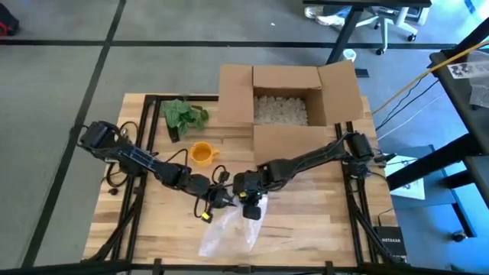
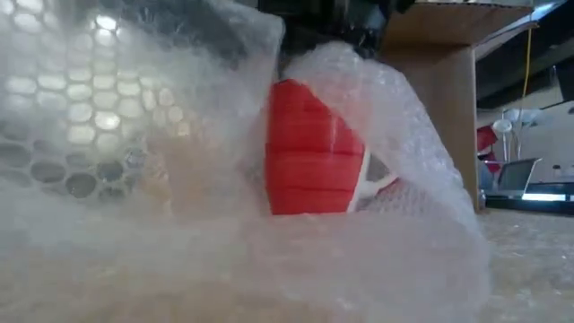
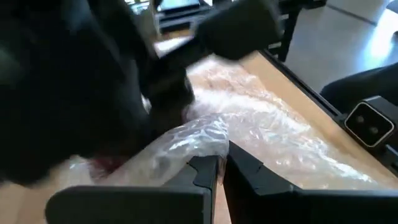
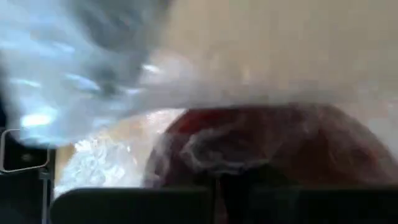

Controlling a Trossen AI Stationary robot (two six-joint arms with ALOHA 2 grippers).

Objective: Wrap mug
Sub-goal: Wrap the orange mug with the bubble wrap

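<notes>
The wooden table (image 1: 306,229) carried everything. At its far side sat an open cardboard box (image 1: 286,95), flaps spread, w/ white packing fill (image 1: 279,108) inside. A sheet of clear bubble wrap (image 1: 229,233) lay on the near middle of the table, and in the low view it rose in folds on both sides of the red mug (image 2: 312,152), which stood upright w/ the wrap draped over & around it. 2 dark arms met above that spot.

The left gripper (image 1: 216,200) reached in from the left side; the left wrist view showed its fingers (image 3: 208,171) pressed nearly together w/ a fold of the wrap's edge between them, so it was pinched on the wrap. The right gripper (image 1: 252,208) hung just beside it, over the mug; in the right wrist view the red mug under wrap filled the frame right at the fingers, but whether they were open or closed couldn't be told.

Farther back, a green leafy plant (image 1: 183,116) lay left of the box, and a small orange mug (image 1: 202,153) stood between it and the arms.
</notes>
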